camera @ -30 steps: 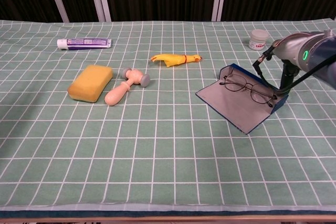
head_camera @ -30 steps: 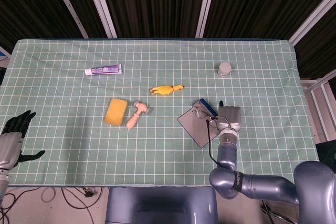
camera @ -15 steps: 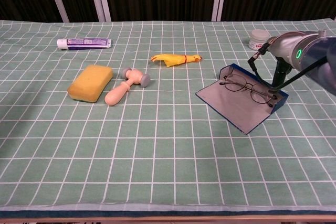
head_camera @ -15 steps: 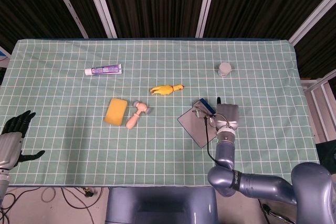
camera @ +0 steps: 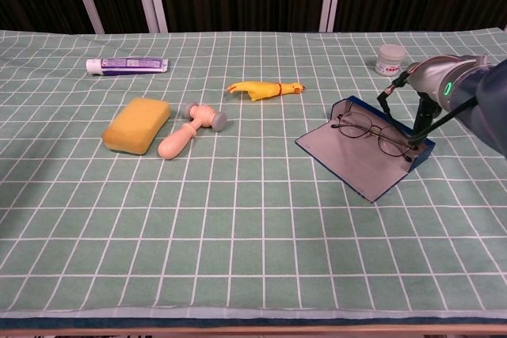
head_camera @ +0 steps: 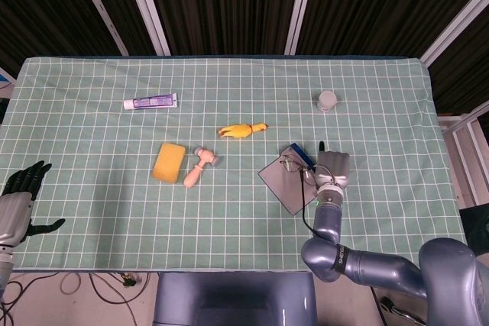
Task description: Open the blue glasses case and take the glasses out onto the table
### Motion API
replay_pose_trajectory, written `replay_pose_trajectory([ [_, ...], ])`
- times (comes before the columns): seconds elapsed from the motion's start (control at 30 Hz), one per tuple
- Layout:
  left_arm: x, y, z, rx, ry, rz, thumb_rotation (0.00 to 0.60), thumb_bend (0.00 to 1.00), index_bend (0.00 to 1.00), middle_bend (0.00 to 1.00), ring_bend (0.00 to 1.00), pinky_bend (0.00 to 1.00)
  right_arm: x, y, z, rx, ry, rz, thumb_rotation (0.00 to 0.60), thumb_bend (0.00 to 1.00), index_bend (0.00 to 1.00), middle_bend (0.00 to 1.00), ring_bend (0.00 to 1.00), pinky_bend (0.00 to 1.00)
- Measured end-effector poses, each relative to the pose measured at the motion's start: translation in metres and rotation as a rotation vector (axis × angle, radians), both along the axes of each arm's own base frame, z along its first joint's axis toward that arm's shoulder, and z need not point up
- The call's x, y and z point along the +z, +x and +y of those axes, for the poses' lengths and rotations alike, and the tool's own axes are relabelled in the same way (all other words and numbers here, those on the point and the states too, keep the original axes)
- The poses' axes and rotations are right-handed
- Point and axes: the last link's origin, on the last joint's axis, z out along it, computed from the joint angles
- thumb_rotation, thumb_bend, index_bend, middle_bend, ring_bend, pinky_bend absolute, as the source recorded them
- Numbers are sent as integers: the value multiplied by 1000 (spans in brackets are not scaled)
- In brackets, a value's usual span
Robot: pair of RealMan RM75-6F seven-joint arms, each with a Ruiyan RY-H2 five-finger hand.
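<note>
Here the blue glasses case point(camera: 366, 145) lies open on the green checked tablecloth point(camera: 238, 211), its grey lid flap folded flat toward the robot and the glasses point(camera: 372, 134) resting folded in the blue tray, touching its far wall. The right hand point(head_camera: 333, 168) sits just to the right of the case, at the tray's right end; in the head view only its grey back shows and the fingers are tucked out of sight, while the chest view shows mostly the forearm with a small green light and a dark cable, so whether it grips the glasses or case cannot be told. The left hand point(head_camera: 20, 192) is well apart at the near left table edge, fingers spread, holding nothing, its arm cut off by the frame. Left of the right hand, beyond the case, lie a yellow rubber chicken point(camera: 264, 89), a small toy hammer point(camera: 190, 128) and a yellow sponge point(camera: 137, 125) just beside it. Farther off to the left is a white tube point(camera: 127, 64) with a blue-purple label; its print is too small to read, possibly toothpaste. Behind the right hand stands a small white jar point(camera: 390, 58) whose label is likewise illegible.
</note>
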Motion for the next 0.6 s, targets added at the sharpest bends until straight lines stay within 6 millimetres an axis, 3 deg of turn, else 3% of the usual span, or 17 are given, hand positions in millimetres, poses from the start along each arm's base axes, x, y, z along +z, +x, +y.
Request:
replay_pose_trajectory([
  [0.6,1,-1,0,7,6,-1,600,0,0,0,0,0,8,-24,-26,-35,-75,25,600,285,89,951,1000,1000],
])
